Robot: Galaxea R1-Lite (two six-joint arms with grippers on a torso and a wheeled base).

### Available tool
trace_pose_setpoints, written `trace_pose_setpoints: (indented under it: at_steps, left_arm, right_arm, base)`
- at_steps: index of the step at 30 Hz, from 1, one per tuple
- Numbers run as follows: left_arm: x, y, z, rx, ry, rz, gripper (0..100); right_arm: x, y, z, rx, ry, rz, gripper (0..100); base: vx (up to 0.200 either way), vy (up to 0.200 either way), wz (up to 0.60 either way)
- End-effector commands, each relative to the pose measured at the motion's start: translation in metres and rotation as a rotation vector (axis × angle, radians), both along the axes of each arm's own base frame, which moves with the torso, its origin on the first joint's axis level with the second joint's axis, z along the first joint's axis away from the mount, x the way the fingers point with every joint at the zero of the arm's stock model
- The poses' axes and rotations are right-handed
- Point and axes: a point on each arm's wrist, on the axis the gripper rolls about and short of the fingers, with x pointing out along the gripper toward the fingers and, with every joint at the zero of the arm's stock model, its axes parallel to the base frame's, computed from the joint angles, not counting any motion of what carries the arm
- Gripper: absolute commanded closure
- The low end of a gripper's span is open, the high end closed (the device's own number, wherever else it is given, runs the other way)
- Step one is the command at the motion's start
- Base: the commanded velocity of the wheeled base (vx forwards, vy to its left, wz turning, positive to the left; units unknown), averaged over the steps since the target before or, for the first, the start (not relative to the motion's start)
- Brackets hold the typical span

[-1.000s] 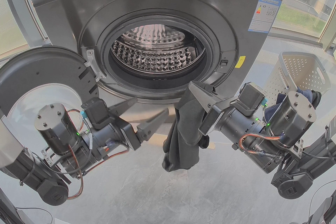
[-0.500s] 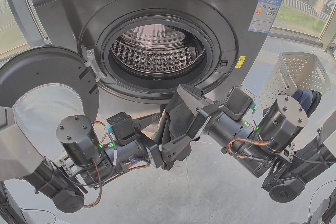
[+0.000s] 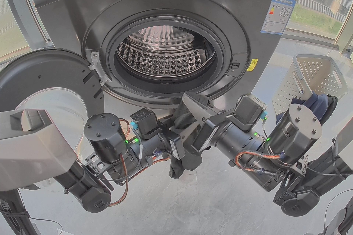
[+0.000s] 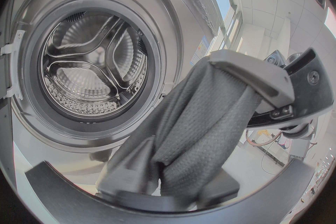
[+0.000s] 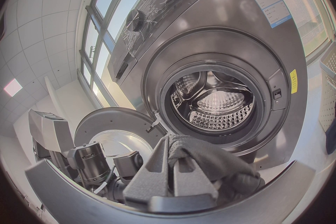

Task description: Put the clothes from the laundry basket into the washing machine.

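Note:
A dark grey garment [image 3: 181,167] hangs in front of the washing machine, just below its open drum [image 3: 161,52]. My right gripper [image 3: 189,101] is shut on the garment's upper part [image 5: 210,161]. My left gripper [image 3: 182,133] sits right under the right one, its fingers still part open, closing around a bunched fold of the same garment [image 4: 199,123]. In the left wrist view the cloth runs from my left gripper [image 4: 175,181] up to the right gripper's fingers [image 4: 259,77]. The drum [image 4: 91,60] holds no clothes that I can see.
The round machine door [image 3: 44,74] stands swung open at the left, behind my left arm. A white perforated laundry basket [image 3: 316,74] stands on the floor at the right with a blue cloth [image 3: 318,101] in it. Pale floor lies below the grippers.
My left arm has swung right to the hanging garment and its open fingers are closing around the cloth. The right gripper has shifted slightly left, still holding it.

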Motion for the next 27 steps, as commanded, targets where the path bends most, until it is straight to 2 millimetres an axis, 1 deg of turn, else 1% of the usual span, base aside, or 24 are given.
trace_pose_setpoints:
  at_steps: [1,2,5,9,10,13,14,15,17,21,24,25,26,27]
  left_arm:
    - [0.008,-0.004,-0.008,0.006,0.009,0.006,100]
    - [0.008,-0.004,-0.008,0.006,0.009,0.006,100]
    - [0.010,-0.006,0.001,-0.020,-0.018,0.035,100]
    - [0.006,-0.002,0.010,-0.037,-0.034,0.038,100]
    - [0.004,0.000,0.015,-0.043,-0.042,0.040,100]
    - [0.004,0.005,0.024,-0.059,-0.061,0.052,100]
    - [0.008,0.014,0.031,-0.070,-0.077,0.079,100]
    - [0.010,0.018,0.034,-0.076,-0.083,0.090,100]
    - [0.012,0.029,0.046,-0.096,-0.110,0.118,100]
    - [0.007,0.041,0.066,-0.126,-0.148,0.132,100]
    - [0.001,0.045,0.080,-0.144,-0.167,0.133,100]
    - [0.001,0.045,0.081,-0.145,-0.168,0.133,100]
    - [-0.003,0.048,0.088,-0.153,-0.179,0.131,100]
    - [-0.007,0.048,0.092,-0.158,-0.184,0.125,100]
  right_arm:
    - [-0.001,0.001,-0.001,-0.001,0.003,0.004,100]
    - [-0.001,0.001,-0.001,-0.001,0.003,0.004,100]
    - [-0.002,0.002,0.000,0.001,0.001,0.009,100]
    - [-0.003,0.002,-0.001,0.002,0.002,0.012,100]
    - [-0.003,0.003,0.000,0.005,0.000,0.012,0]
    - [-0.005,-0.001,-0.003,-0.008,0.017,0.012,0]
    - [-0.009,-0.006,-0.009,-0.032,0.038,0.016,0]
    - [-0.010,-0.010,-0.011,-0.042,0.045,0.015,0]
    - [-0.018,-0.025,-0.018,-0.083,0.073,0.010,0]
    - [-0.026,-0.046,-0.037,-0.159,0.135,-0.014,0]
    - [-0.034,-0.062,-0.055,-0.230,0.194,-0.007,0]
    - [-0.034,-0.063,-0.055,-0.232,0.196,-0.007,0]
    - [-0.035,-0.070,-0.064,-0.263,0.226,-0.010,0]
    - [-0.035,-0.074,-0.067,-0.273,0.236,-0.021,0]
  base:
    - [0.000,0.000,0.00]
    - [0.000,0.000,0.00]
    - [0.000,0.000,0.00]
    - [0.000,0.000,0.00]
    - [0.000,0.000,0.00]
    - [0.000,0.000,0.00]
    - [0.000,0.000,0.00]
    - [0.000,0.000,0.00]
    - [0.000,0.000,0.00]
    - [0.000,0.000,0.00]
    - [0.000,0.000,0.00]
    - [0.000,0.000,0.00]
    - [0.000,0.000,0.00]
    - [0.000,0.000,0.00]
